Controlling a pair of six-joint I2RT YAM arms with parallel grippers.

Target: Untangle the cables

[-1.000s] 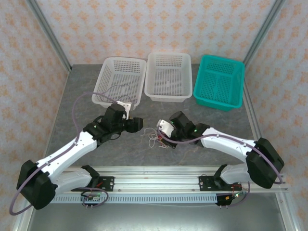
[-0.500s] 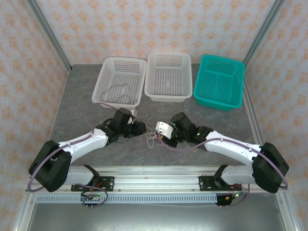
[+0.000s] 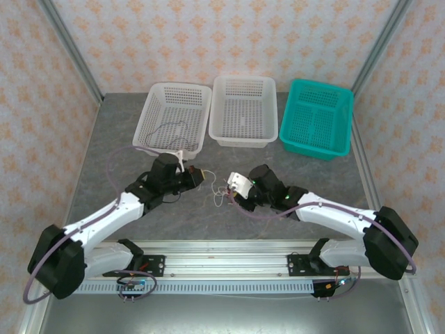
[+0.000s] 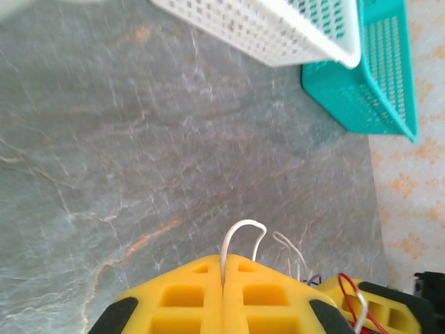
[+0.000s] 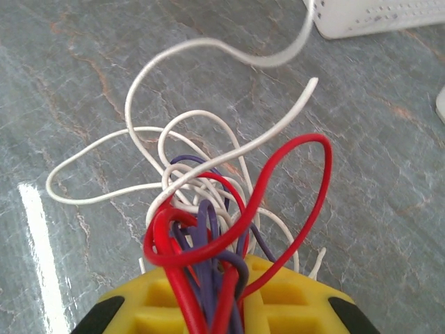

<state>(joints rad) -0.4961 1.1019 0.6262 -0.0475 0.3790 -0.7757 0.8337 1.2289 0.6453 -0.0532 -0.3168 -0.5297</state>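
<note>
Overhead, the cables [image 3: 221, 194] form a small knot on the bench [image 3: 327, 174], at 6 o'clock from the middle basket [image 3: 243, 111]. The left jaws sit at 9 o'clock of the knot and the right jaws at 3 o'clock, both close to it but raised above the bench. The step in hand appears to be drawing one strand out of the knot.

Left wrist view: the jaws are fully closed on a white cable [image 4: 243, 223], whose loop rises at 12 o'clock from the seam. Pull slowly toward 9 o'clock, above the bench, so the thin strand does not slip from the grip.

Right wrist view: the jaws are clamped on the bundle [image 5: 208, 229] of red, purple and white strands, with loops fanning toward 12 o'clock. Hold this grip firm and stationary as the anchor. Stop the pull if the red loop [image 5: 314, 141] tightens around a white strand, since that probably means a snag.
</note>
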